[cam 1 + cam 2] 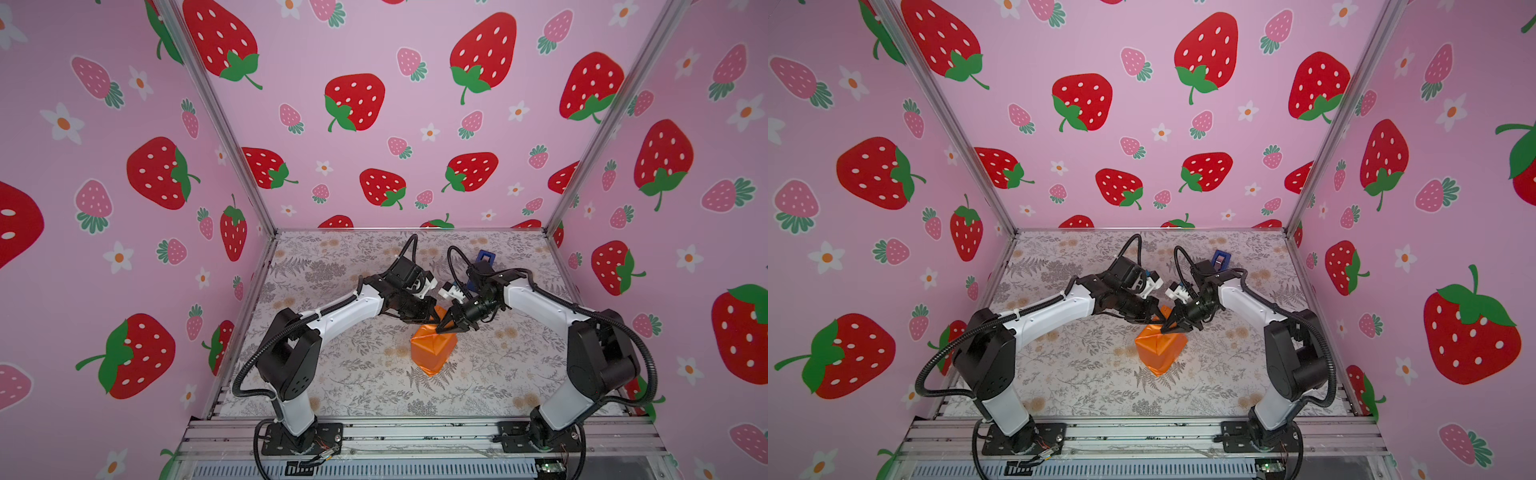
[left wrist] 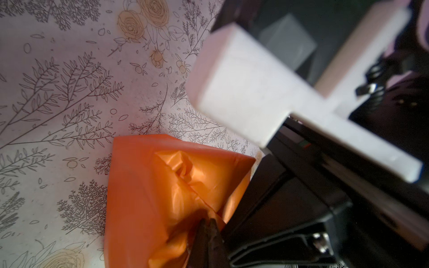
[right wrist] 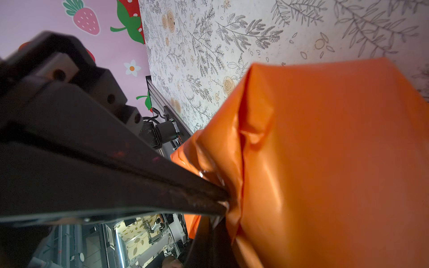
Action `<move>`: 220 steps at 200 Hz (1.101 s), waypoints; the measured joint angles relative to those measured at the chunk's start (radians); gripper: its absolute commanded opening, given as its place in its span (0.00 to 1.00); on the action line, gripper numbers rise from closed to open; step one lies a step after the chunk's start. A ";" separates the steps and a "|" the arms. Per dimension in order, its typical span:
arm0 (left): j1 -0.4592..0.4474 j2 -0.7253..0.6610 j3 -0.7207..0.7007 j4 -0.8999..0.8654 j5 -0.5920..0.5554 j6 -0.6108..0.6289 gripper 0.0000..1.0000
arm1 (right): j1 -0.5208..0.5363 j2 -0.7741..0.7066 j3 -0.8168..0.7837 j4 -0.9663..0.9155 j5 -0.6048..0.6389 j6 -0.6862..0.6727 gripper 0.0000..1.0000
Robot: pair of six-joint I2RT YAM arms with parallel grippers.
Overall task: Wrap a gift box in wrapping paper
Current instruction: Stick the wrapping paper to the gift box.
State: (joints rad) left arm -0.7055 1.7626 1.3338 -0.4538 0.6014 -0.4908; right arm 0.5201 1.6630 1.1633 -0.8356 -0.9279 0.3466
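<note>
Free table (image 1: 353, 386) around wrapping paper (image 1: 432, 353), tape dispenser (image 1: 484, 257) behind

A robotics lab test booth, not a lived-in room. Bare aluminium frame posts (image 1: 220, 120) hold flat wall panels (image 1: 374, 104) printed with strawberries, and a grey floral sheet covers the tabletop (image 1: 357, 386). The left arm (image 1: 345, 307) and the right arm (image 1: 536, 299), white and black with exposed cable conduit, are bolted by black base plates (image 1: 303, 440) to a slotted metal rail (image 1: 415, 434). In the right wrist view, more benches and equipment (image 3: 144, 234) show beyond the booth's open side
</note>
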 measured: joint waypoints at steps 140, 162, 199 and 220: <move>-0.006 0.022 0.046 -0.075 -0.041 0.068 0.00 | 0.008 -0.201 0.006 -0.126 0.166 0.097 0.16; -0.006 0.023 0.046 -0.075 -0.040 0.070 0.00 | 0.008 -0.219 0.003 -0.085 0.169 0.147 0.07; -0.007 0.023 0.049 -0.078 -0.041 0.072 0.00 | 0.030 -0.201 -0.061 0.113 0.103 0.286 0.01; -0.008 0.023 0.049 -0.078 -0.043 0.072 0.00 | 0.042 -0.169 -0.071 0.212 0.077 0.333 0.00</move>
State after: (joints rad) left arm -0.7139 1.7859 1.3830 -0.5320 0.5587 -0.4183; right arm 0.5621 1.4944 1.0927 -0.6239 -0.8505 0.6796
